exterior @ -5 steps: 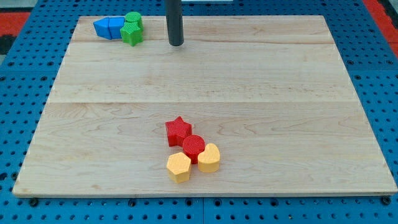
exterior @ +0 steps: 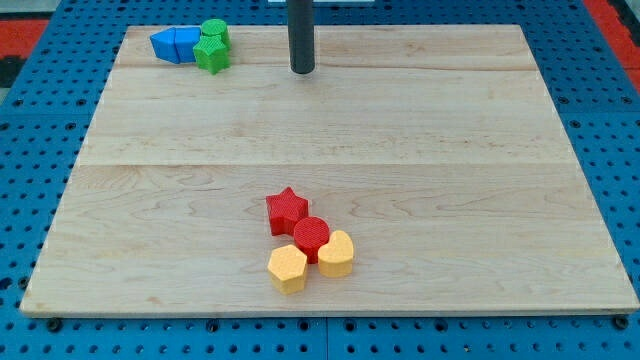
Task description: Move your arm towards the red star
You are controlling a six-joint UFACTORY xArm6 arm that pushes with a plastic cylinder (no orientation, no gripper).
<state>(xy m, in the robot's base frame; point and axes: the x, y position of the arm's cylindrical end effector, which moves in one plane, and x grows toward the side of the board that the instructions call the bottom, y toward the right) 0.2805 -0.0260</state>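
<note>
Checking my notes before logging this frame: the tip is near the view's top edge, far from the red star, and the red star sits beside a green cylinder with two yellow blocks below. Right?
One detail is off. The camera view shows the cylinder touching the red star is red, not green. The rest holds: my tip is near the view's top, far from the star, and two yellow blocks lie below.

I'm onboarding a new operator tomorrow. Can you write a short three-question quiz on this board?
1. True or false: my tip touches the red star.
2. Which block touches the red star? A) red cylinder B) green blocks C) blue blocks
3. Fill in: the two yellow blocks lie toward the view's ____ of the red star.

Key: 1 false, the tip stands near the view's top, well apart from the star; 2 A; 3 bottom.
</note>
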